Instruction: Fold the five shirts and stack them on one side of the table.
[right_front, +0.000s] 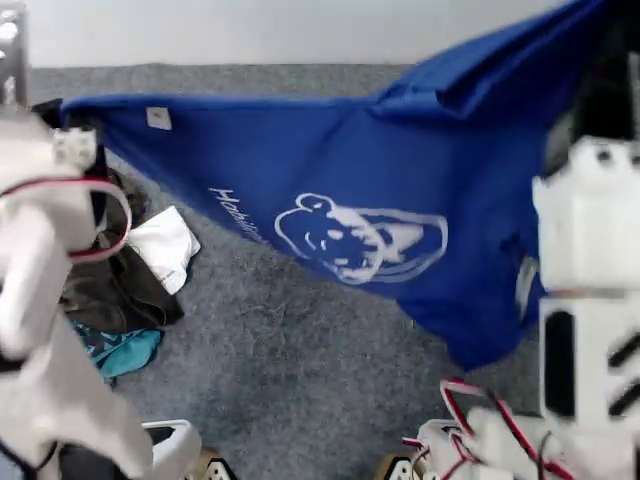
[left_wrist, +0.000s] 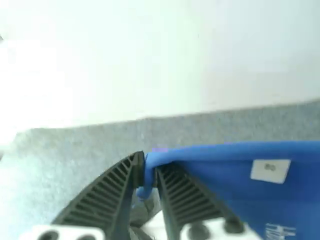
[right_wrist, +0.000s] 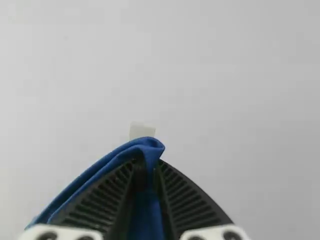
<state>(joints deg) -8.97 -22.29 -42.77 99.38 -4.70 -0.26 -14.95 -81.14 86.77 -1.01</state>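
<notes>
Task item: a blue shirt (right_front: 400, 170) of soft fabric with a white cartoon print (right_front: 360, 238) on its chest. In the high view it is lifted off the table and stretched in a band from the upper left of the frame to the upper right corner. Its lower edge sags to a point at lower right of centre. A small white square label (right_front: 158, 118) sits on the fabric near the upper left end.

Left gripper (left_wrist: 147, 167): black ribbed jaws pressed together on a thin fold at the shirt's edge. In the left wrist view the blue cloth (left_wrist: 225, 190) runs off to the right of the frame, with the label (left_wrist: 270, 170) just beyond the jaws. The label places this arm, the white left arm (right_front: 40, 300), at the left edge of the high view.

Right gripper (right_wrist: 149, 165): jaws likewise clamped tight, with a bunched ridge of blue fabric (right_wrist: 145, 147) standing up between the tips, seen against a plain pale wall. The white right arm (right_front: 590, 300) fills the right edge of the high view.

Surface: grey felt-like table (right_front: 300, 380).

Other garments are heaped at mid-left of the high view, below the shirt's left end:
- a crumpled dark brown garment (right_front: 120, 290)
- a white garment (right_front: 165, 245) touching its upper right side
- a teal garment (right_front: 120, 350) just below it

All lie unfolded.
</notes>
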